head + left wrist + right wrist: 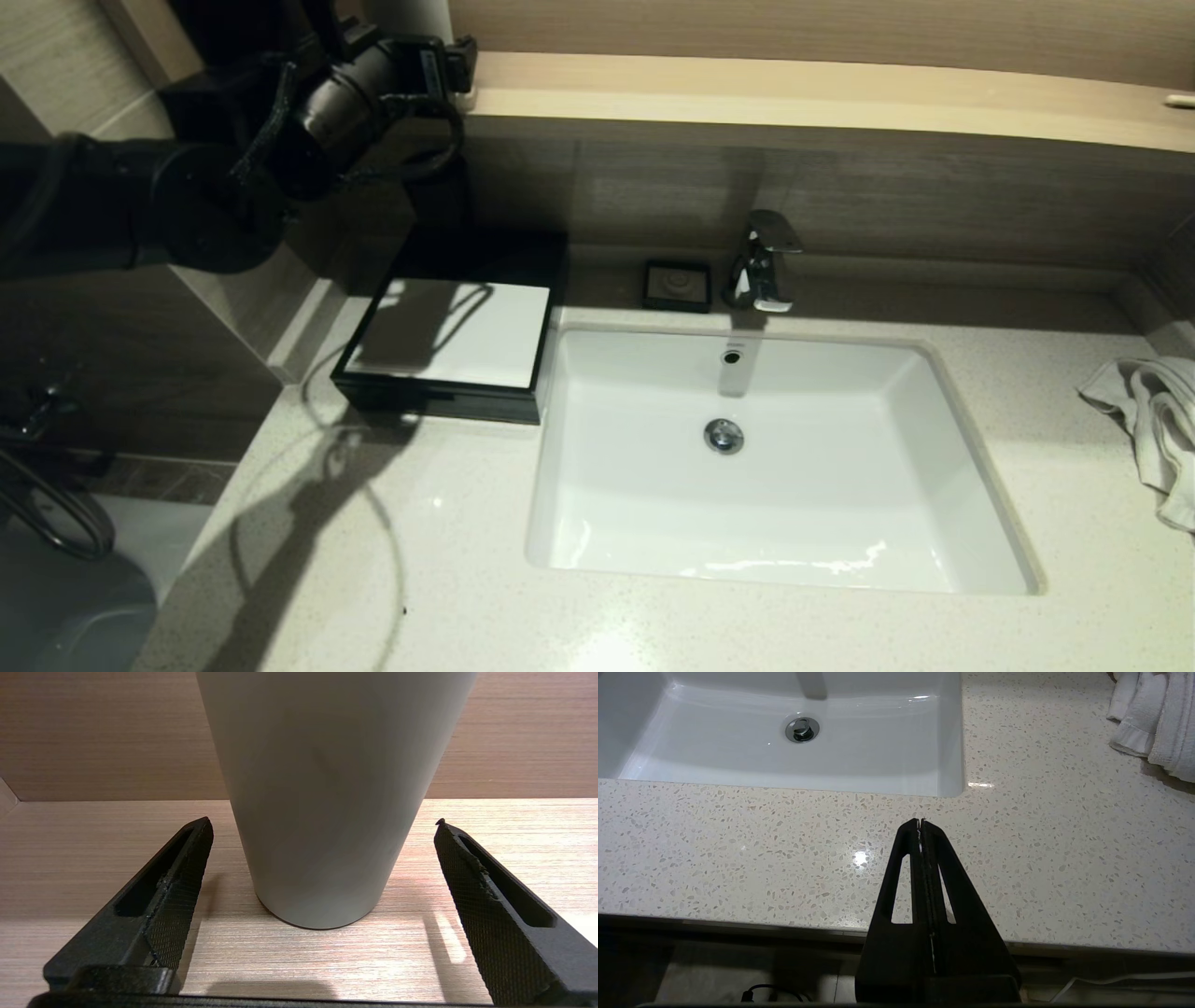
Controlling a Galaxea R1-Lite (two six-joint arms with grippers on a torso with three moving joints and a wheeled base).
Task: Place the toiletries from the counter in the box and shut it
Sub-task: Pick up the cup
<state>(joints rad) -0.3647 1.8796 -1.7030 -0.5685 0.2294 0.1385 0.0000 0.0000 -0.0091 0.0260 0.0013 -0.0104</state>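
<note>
You are looking at a bathroom, most likely a hotel one. A white rectangular sink basin (pixel 775 467) is sunk into the pale speckled stone bench (pixel 448 579), with a chrome tap (pixel 764 261) at the basin's back edge. Just beside the tap sits a small black square dish (pixel 677 285). A white towel (pixel 1153 420) lies crumpled to the basin's right, a black amenity box (pixel 448 350) stands to its left, and a wooden shelf (pixel 822 103) runs above.

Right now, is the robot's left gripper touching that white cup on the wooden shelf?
Apart. In the left wrist view the left gripper stands open, and bare shelf shows between each finger and the cup.
</note>
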